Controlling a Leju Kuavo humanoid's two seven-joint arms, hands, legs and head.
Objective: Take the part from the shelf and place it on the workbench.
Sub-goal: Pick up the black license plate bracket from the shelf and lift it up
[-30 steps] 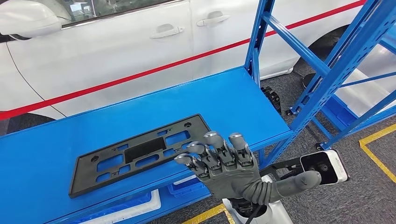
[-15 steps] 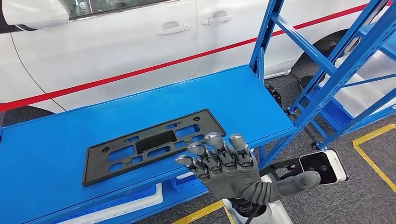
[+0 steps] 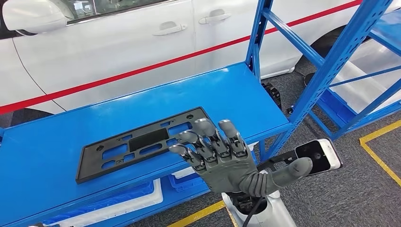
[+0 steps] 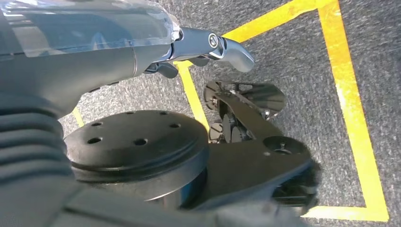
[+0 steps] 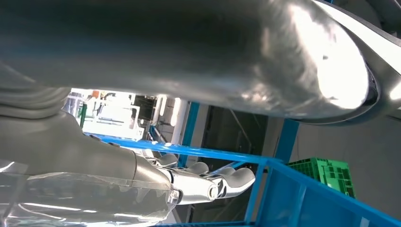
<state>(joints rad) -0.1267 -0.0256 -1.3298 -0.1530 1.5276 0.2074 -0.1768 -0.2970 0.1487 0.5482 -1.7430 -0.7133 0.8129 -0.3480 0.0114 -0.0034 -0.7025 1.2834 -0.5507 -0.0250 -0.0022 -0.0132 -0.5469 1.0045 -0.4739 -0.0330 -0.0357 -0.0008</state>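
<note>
The part, a flat black plate with several cut-outs point(image 3: 142, 142), lies on the blue shelf point(image 3: 203, 92). My right hand point(image 3: 220, 158) is raised at the shelf's front edge, over the plate's near right corner. Its fingers are apart and point up, its thumb sticks out to the right, and it holds nothing. Whether it touches the plate I cannot tell. In the right wrist view that hand point(image 5: 208, 182) reaches out with straight fingers before blue shelf beams. My left hand point(image 4: 208, 45) hangs over the carpet floor with nothing in it.
A white car point(image 3: 118, 38) with a red stripe stands close behind the shelf. Blue uprights point(image 3: 331, 66) rise at the right. Blue and white bins point(image 3: 108, 201) sit under the shelf. Yellow lines point(image 3: 378, 151) mark the grey floor. A green crate point(image 5: 326, 172) stands on another shelf.
The whole picture has shifted, so the camera moved. My right hand is about as high as before and stays by the plate's near right corner. The plate lies as before.
</note>
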